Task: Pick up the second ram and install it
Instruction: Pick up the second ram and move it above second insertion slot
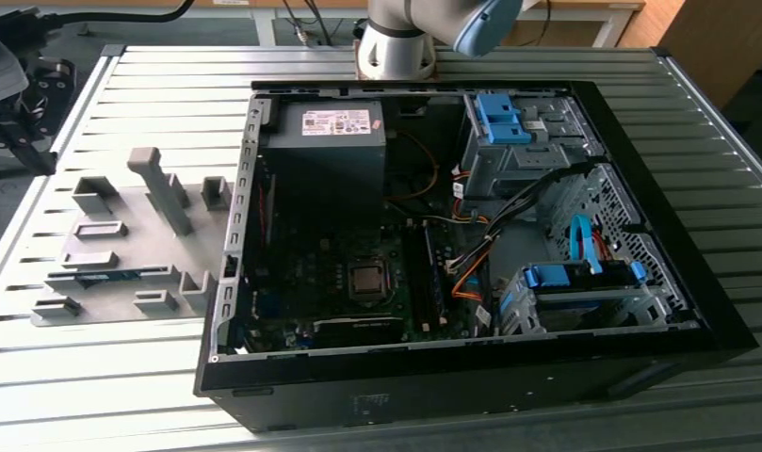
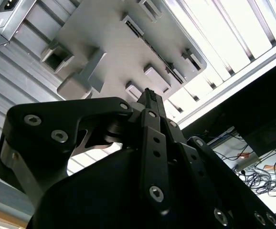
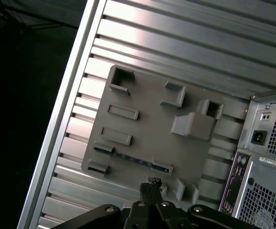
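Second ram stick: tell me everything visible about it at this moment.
The second ram is a long, thin green board, seen mostly edge-on. It stands on edge in a slot of the grey fixture plate, which lies on the slatted table at the exterior view's left of the open computer case. In the first wrist view the gripper hovers near the plate, not touching the stick.

**benchnoob:** what's the surface under all that?

**slatfan:** ribbed metal table (image 1: 117, 395), long slats running across, with bright glare on them in the second wrist view. A wooden panel (image 1: 720, 38) stands behind it (exterior view's right corner), and loose cables (image 2: 255, 174) sprawl on the pale floor (image 2: 274, 198).
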Controlling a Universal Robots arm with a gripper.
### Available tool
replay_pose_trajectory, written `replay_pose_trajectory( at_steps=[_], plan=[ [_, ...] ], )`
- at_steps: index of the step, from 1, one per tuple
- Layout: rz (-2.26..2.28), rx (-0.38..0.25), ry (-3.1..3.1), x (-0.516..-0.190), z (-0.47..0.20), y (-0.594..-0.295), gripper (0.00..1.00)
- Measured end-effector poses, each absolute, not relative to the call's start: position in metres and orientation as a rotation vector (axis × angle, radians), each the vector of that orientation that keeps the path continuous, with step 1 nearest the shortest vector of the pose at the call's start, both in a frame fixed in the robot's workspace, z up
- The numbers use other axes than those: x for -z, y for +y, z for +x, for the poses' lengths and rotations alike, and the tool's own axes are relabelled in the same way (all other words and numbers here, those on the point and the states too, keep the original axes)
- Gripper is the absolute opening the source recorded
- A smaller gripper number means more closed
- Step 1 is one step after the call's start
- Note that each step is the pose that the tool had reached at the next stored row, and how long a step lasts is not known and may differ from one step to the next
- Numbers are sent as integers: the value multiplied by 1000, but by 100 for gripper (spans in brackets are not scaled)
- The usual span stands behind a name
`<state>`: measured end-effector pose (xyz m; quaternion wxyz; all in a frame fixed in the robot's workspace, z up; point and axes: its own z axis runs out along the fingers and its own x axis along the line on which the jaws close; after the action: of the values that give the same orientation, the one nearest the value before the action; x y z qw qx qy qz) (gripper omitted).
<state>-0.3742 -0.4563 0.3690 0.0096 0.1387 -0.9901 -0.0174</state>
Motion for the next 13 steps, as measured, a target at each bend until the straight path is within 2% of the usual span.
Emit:
replay_pose_trajectory(
  at_steps=[13],
  plan=[
    [591,52,-3064,-369,-375,-456,11]
  ],
)
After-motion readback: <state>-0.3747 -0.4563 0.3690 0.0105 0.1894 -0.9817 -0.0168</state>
